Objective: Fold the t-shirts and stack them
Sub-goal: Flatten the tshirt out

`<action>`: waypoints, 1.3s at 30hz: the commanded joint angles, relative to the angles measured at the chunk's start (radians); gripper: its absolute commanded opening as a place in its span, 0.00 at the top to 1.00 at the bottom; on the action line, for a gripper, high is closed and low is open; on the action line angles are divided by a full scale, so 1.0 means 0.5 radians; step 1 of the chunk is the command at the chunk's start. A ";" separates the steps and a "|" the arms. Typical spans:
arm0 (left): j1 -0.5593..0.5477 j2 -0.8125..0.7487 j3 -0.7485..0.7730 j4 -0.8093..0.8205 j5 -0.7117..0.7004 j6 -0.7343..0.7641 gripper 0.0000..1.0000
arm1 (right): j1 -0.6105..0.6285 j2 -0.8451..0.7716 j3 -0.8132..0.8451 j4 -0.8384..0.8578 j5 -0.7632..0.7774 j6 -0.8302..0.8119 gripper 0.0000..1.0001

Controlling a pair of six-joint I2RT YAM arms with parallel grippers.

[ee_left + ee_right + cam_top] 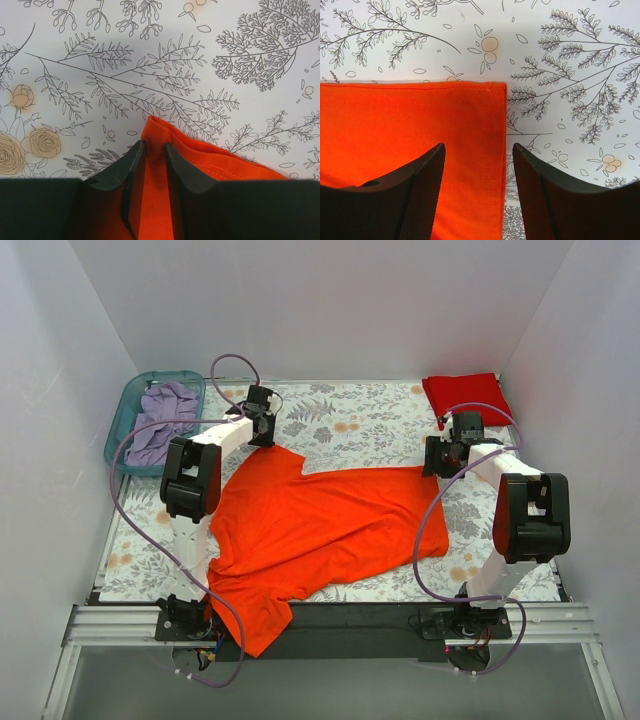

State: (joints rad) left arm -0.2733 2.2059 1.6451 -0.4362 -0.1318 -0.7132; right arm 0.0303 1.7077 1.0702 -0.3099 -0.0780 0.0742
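The bright orange t-shirt lies spread over the flowered table, one part hanging over the near edge. My left gripper is closing on a fold of the orange t-shirt at its far left corner. My right gripper is open, its jaws straddling the hemmed far right corner of the orange t-shirt; one finger is over the cloth, the other over bare table. The deeper red t-shirt lies folded at the far right corner.
A teal bin holding lilac cloth stands at the far left. White walls enclose the flowered table on three sides. A black strip runs along the near edge.
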 commanded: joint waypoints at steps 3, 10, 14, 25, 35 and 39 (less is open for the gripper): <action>-0.009 0.212 -0.053 -0.180 -0.092 0.000 0.85 | 0.004 -0.047 0.013 0.071 0.012 -0.020 0.37; -0.009 0.144 -0.020 -0.180 -0.138 -0.016 1.00 | 0.004 -0.004 0.022 0.092 0.024 -0.072 0.38; -0.006 0.043 -0.008 -0.140 -0.245 -0.062 1.00 | 0.004 0.036 0.056 0.092 0.052 -0.136 0.38; -0.006 0.018 0.057 -0.122 -0.224 -0.108 1.00 | 0.004 0.183 0.099 0.123 0.039 -0.142 0.41; -0.006 0.034 0.029 -0.119 -0.264 -0.105 1.00 | 0.007 0.328 0.188 0.138 0.027 -0.289 0.49; -0.003 0.034 0.045 -0.119 -0.270 -0.105 1.00 | 0.010 0.352 0.164 0.138 0.006 -0.323 0.55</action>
State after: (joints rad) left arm -0.2871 2.2196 1.6680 -0.4408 -0.2306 -0.7666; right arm 0.0303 1.8530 1.1484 -0.2359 -0.0662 -0.0566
